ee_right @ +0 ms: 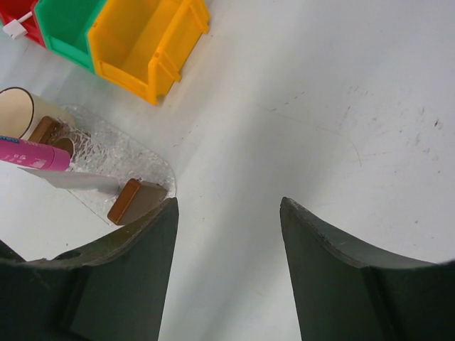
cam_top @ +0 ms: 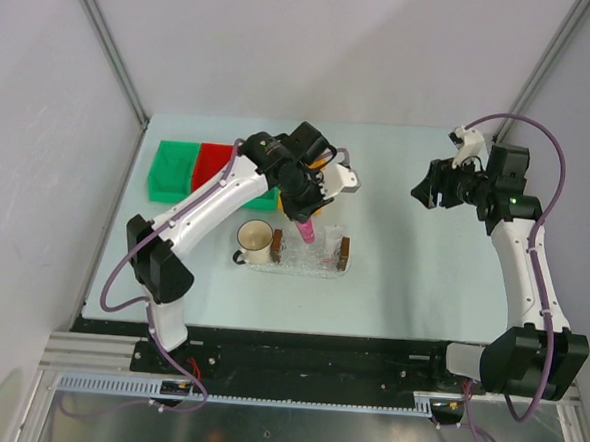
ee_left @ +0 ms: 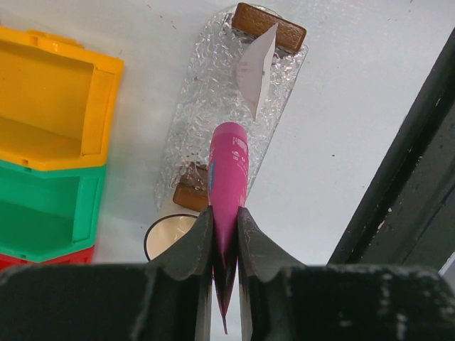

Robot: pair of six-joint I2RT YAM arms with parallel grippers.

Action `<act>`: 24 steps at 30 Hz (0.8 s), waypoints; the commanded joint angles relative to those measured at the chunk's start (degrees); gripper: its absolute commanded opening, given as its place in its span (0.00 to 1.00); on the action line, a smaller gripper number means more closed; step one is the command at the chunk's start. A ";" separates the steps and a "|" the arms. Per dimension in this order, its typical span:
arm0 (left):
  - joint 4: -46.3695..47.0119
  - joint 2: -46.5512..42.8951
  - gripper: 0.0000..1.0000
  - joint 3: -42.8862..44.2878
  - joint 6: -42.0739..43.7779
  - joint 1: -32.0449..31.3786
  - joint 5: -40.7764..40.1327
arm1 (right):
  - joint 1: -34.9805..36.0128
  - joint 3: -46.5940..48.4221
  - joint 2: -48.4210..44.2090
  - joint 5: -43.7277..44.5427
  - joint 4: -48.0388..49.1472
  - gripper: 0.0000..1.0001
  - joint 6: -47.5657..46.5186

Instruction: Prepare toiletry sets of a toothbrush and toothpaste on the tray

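Left end effector [ee_left: 225, 217] clamps the toothpaste [ee_left: 229, 163] — its wrist view shows the pinch; right end effector [ee_right: 227, 206] gapes, empty.

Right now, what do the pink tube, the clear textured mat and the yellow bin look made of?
Toothpaste: soft plastic, probably; glossy pink, flat end squeezed in the left end effector. Mat: clear plastic, likely; bubbly surface, table showing through. Yellow bin: rigid moulded plastic, smooth sheen, thick straight walls.
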 commanded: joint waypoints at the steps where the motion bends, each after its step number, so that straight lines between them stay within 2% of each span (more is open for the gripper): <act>1: -0.37 0.69 0.00 3.30 1.41 -0.63 1.92 | -0.56 -0.73 -1.14 -2.04 1.42 0.64 0.21; 24: -0.46 3.95 0.00 4.89 2.03 -1.87 1.31 | -1.79 -2.58 -2.64 -3.97 1.16 0.63 0.48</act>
